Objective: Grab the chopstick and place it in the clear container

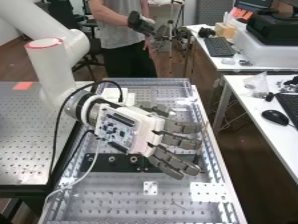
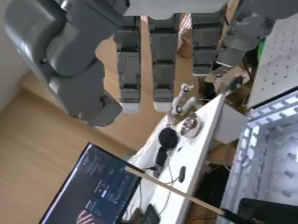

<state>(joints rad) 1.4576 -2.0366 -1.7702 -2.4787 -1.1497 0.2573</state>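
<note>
Hangs over the metal bench [image 1: 120, 202] near the pale chopstick [image 2: 173, 189], with fingers [image 1: 183, 127] straight and released.

"Where's the chopstick [image 2: 176, 190]?"

"Near my hand [image 1: 128, 131], on end and tilted. It's slim, pale wood, with its dark lower end at the black plate [image 1: 100, 163]."

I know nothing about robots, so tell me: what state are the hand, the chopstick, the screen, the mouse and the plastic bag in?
Hand: open, fingers fairly straight and spread.
Chopstick: slanting, not gripped by the hand.
Screen: switched on, lit.
Mouse: lying on the white table, nobody's hand on it.
Plastic bag: crumpled.
</note>
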